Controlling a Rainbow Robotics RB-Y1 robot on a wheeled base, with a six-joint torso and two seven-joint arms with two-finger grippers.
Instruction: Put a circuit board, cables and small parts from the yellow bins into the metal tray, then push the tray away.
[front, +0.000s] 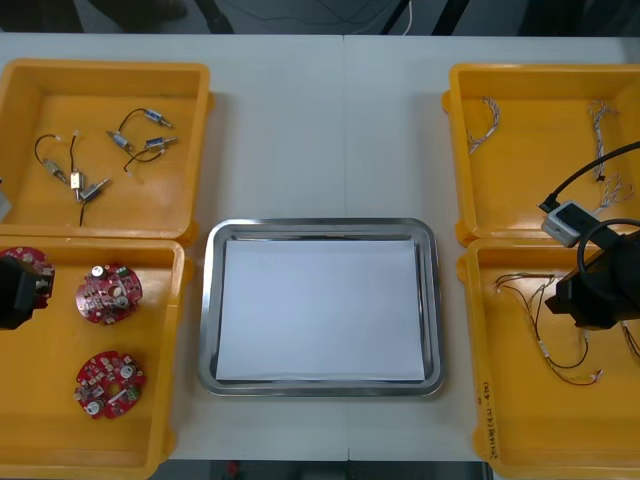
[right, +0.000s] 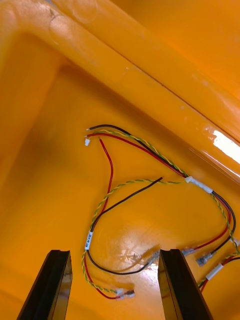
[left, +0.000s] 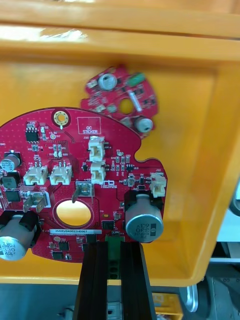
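1. Front view first: the metal tray (front: 207, 300) sits mid-worktop (front: 300, 120) between the bins, white inside, with nothing in it.
2. The far left bin (front: 105, 68) holds small metal parts (front: 140, 142) on black leads, scattered loosely.
3. The near left bin (front: 40, 420) has two red circuit boards (front: 110, 293) lying flat, one beyond the other. A third, the gripped board (left: 75, 190), is at the bin's outer side.
4. Over to the left wrist view. The left gripper (left: 114, 247) has its fingers (left: 95, 285) drawn narrow, pinching a green connector (left: 114, 252) on that board's rim. One loose board lies beyond it against the bin wall.
5. The far right bin (front: 540, 72) holds twisted blue and white cables (front: 483, 122), one bundle near the left wall and two toward the right.
6. The near right bin (front: 520, 420) holds red and yellow cables (right: 199, 184) with black strands among them. The right gripper (right: 114, 285) hangs over them, fingers (right: 50, 287) spread wide and touching nothing. The tangle lies on the bin floor between and beyond the tips.
7. Now the trouble spots.
   - In the front view the left gripper is cut off at the edge and covers part of its board.
   - That board is lifted, not resting on the floor.
   - The right arm's dark body hides some of the cable tangle.
   - Both right bins run off the edge.
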